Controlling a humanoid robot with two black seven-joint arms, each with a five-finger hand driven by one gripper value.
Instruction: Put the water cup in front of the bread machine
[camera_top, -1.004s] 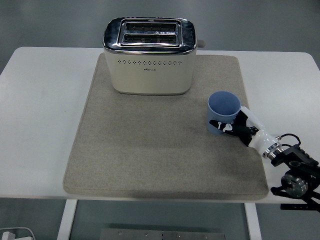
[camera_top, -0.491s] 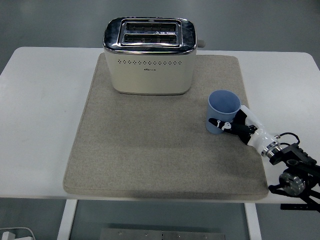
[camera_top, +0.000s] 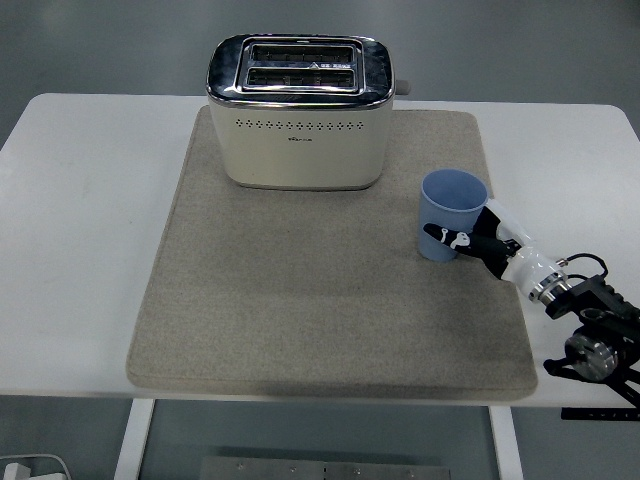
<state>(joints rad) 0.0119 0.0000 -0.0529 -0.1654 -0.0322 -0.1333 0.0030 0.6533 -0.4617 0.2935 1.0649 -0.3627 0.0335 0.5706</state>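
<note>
Cup (camera_top: 452, 212) shifted slightly right and far, tilted, mouth up and leaning slightly right; right hand (camera_top: 478, 242) wrapped around it, over mat (camera_top: 300, 300) right edge, right-near of toaster (camera_top: 297, 110).

A white desk (camera_top: 90, 250) carries a large grey-beige mat (camera_top: 300, 300) that covers most of its middle, leaving bare white strips at the left, right and far side, while the mat's near edge runs close to the desk's near edge. On the mat's far part stands a cream toaster (camera_top: 300, 140) with a chrome top, and near the mat's right edge is a blue cup (camera_top: 448, 205), which seems tilted, perhaps not resting flat.
</note>
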